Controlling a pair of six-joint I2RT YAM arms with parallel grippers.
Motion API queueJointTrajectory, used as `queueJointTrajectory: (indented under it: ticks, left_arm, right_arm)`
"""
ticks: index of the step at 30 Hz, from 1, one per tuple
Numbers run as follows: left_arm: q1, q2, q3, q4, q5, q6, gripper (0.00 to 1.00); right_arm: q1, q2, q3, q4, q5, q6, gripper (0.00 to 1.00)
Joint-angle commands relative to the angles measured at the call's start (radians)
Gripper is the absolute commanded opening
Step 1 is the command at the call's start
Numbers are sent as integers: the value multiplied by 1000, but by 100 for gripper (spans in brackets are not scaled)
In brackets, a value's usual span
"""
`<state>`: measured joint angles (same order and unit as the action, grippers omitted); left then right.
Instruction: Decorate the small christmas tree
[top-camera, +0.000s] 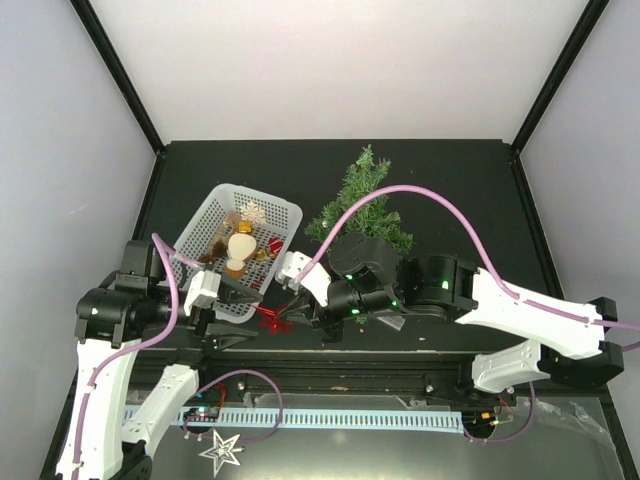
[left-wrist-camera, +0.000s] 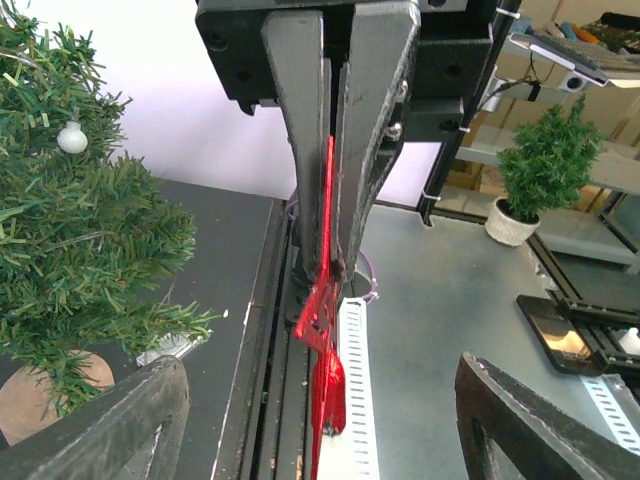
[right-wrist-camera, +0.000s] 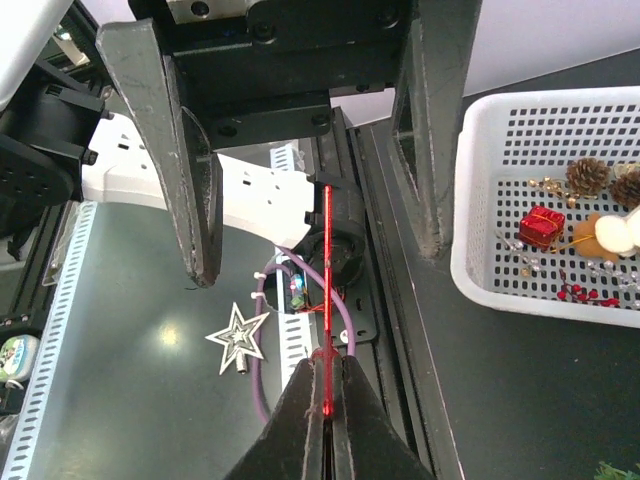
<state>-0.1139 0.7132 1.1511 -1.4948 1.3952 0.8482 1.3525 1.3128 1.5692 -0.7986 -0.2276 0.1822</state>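
Observation:
The small christmas tree stands at the back centre of the black mat. In the left wrist view the tree fills the left side and carries a white ball. A thin red glittery ornament hangs edge-on between the two grippers, just in front of the basket. My right gripper is shut on the red ornament. My left gripper is wide open, its fingers standing either side of the ornament without touching it.
A white basket left of the tree holds pine cones, a red gift box and a pale figure. A silver star lies on the grey surface in front of the rail.

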Motion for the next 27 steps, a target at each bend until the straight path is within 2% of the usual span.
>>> queueJointTrajectory:
  ticks: [1, 7, 11, 12, 14, 15, 21, 23, 25, 27]
  left_arm:
    - [-7, -6, -7, 43, 43, -30, 74]
    - [-8, -9, -20, 56, 50, -39, 69]
    - [-7, -11, -26, 59, 53, -40, 55]
    - [-7, -11, -29, 59, 52, -37, 46]
    - [-8, -13, -36, 69, 46, -42, 13]
    - [-7, -16, -42, 77, 39, -53, 3]
    - [-7, -29, -61, 84, 40, -59, 2]
    - [-7, -34, -53, 84, 43, -60, 2]
    - [-7, -38, -42, 83, 44, -60, 1]
    - [-5, -40, -36, 84, 51, -60, 2]
  right_arm:
    - [5, 23, -8, 34, -35, 4, 1]
    - [5, 41, -12, 48, -45, 8, 1]
    - [4, 48, -13, 56, -47, 8, 1]
    - [4, 49, -12, 57, -47, 9, 1]
    - [5, 51, -12, 59, -47, 10, 1]
    - [5, 52, -12, 59, -46, 10, 1]
    - [4, 52, -8, 59, -35, 11, 1]
    - [4, 50, -8, 59, -10, 15, 15]
    - [5, 41, -9, 63, 16, 18, 39]
    - [4, 16, -29, 90, 44, 26, 50]
